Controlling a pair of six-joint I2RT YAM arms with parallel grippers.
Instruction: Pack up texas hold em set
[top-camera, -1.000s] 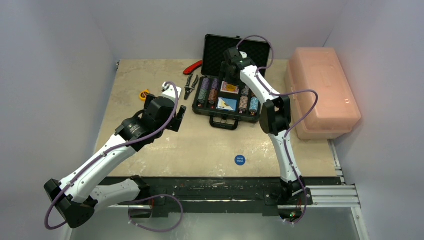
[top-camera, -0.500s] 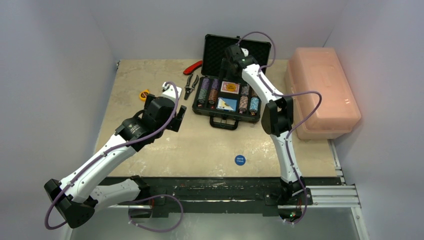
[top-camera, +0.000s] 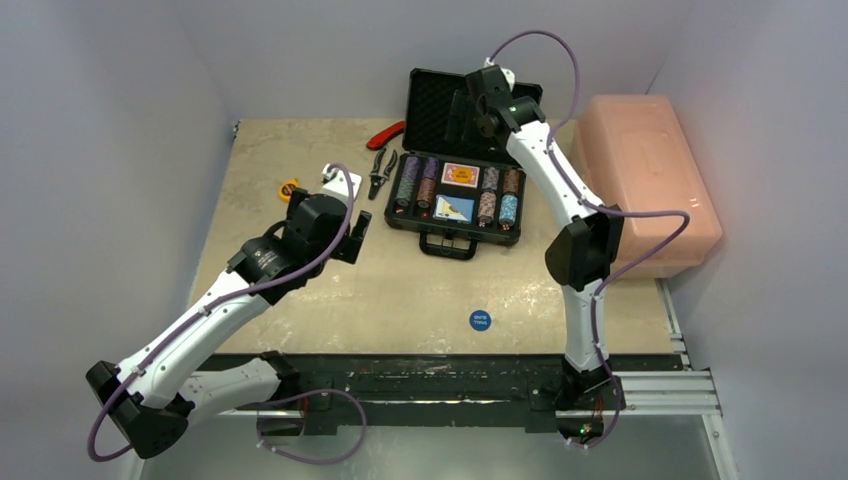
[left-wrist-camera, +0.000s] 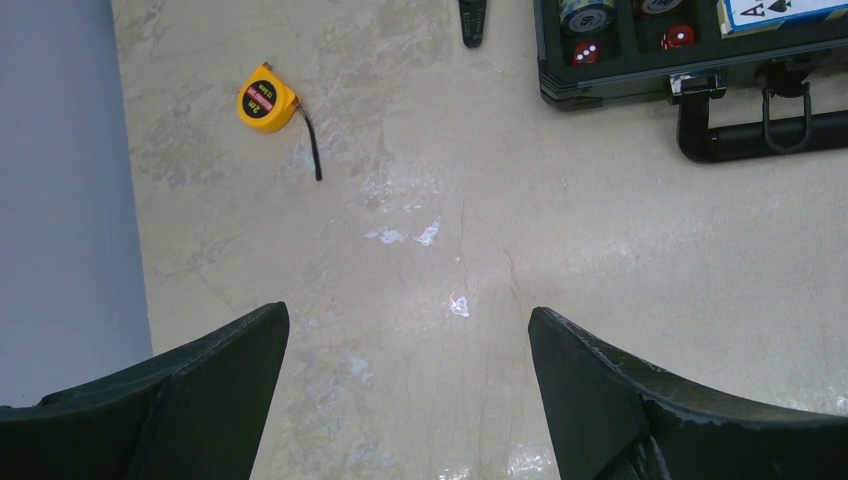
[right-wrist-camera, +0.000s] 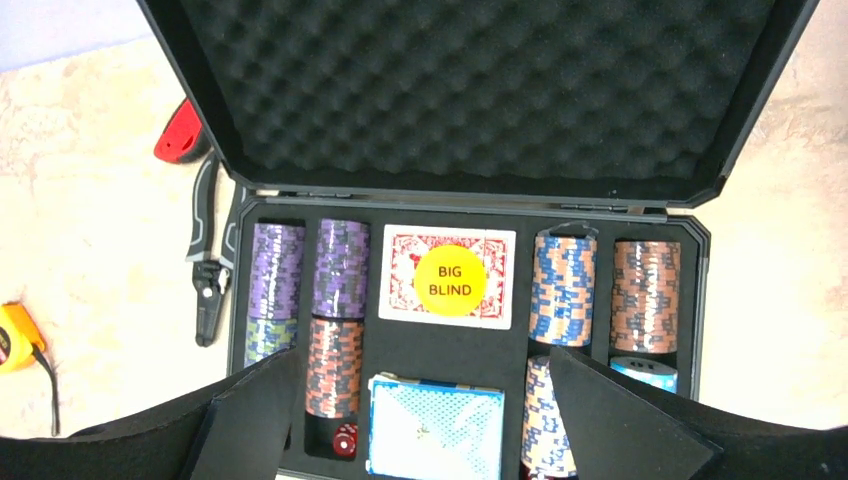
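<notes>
The right gripper (right-wrist-camera: 420, 362) hangs over the open briefcase (right-wrist-camera: 470, 90), fingers spread wide and empty — chip stacks (right-wrist-camera: 343, 268) sit in its slots. The left gripper (left-wrist-camera: 408, 318), likewise spread, hovers above the table (left-wrist-camera: 420, 200).

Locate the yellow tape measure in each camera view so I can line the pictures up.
Top external: tape measure on the table, left of centre.
Left wrist: tape measure at upper left, black strap trailing down.
Right wrist: tape measure at the far left edge, cut off by the frame.
Shared landmark: the open briefcase, to its right in every view.
</notes>
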